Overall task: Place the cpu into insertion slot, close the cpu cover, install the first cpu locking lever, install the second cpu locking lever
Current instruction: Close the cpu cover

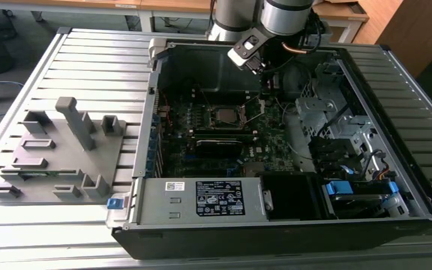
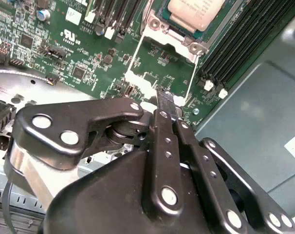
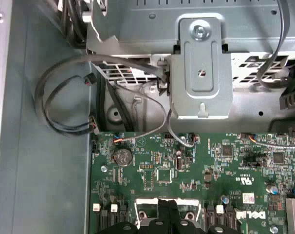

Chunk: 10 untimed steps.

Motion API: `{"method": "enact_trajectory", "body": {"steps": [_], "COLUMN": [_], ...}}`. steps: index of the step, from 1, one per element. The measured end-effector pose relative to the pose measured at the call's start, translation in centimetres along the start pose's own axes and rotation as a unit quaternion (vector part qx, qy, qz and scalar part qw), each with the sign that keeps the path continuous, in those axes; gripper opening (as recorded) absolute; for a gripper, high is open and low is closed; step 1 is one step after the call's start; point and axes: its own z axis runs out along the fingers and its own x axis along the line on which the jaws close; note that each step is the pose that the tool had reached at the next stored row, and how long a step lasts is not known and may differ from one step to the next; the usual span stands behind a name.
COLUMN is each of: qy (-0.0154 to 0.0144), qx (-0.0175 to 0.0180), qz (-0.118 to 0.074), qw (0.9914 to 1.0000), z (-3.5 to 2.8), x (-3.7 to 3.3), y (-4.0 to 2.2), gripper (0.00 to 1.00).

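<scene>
The cpu (image 1: 227, 116) lies in the insertion slot (image 1: 213, 110) on the motherboard inside the open computer case; in the second wrist view its pale metal top (image 2: 196, 12) sits inside the slot's rim (image 2: 159, 22). The cpu cover (image 1: 255, 109) is swung open away from the slot, and its thin silver frame (image 2: 136, 79) sits by the fingertips. My gripper (image 2: 165, 100) is shut, with its tips at the cover's outer edge (image 3: 147, 202); whether they pinch it I cannot tell. In the exterior view the gripper (image 1: 267, 84) hangs just behind the slot.
Black memory slots (image 2: 240, 44) run beside the slot. A grey metal drive bracket (image 3: 201, 63) and looped cables (image 3: 64, 112) lie beyond the board. A power supply (image 1: 216, 197) fills the case's front. A grey fixture with pegs (image 1: 58, 146) stands at the exterior view's left.
</scene>
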Motion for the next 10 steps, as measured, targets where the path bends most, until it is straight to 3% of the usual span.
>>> {"method": "enact_trajectory", "body": {"steps": [6,10], "qy": [0.0,-0.0001], "qx": [0.0,0.0007], "qz": [0.0,0.0], "qw": [1.0,1.0], "z": [0.0,0.06], "x": [0.0,0.02], "y": [0.09,1.02], "gripper": [0.11,0.11]}}
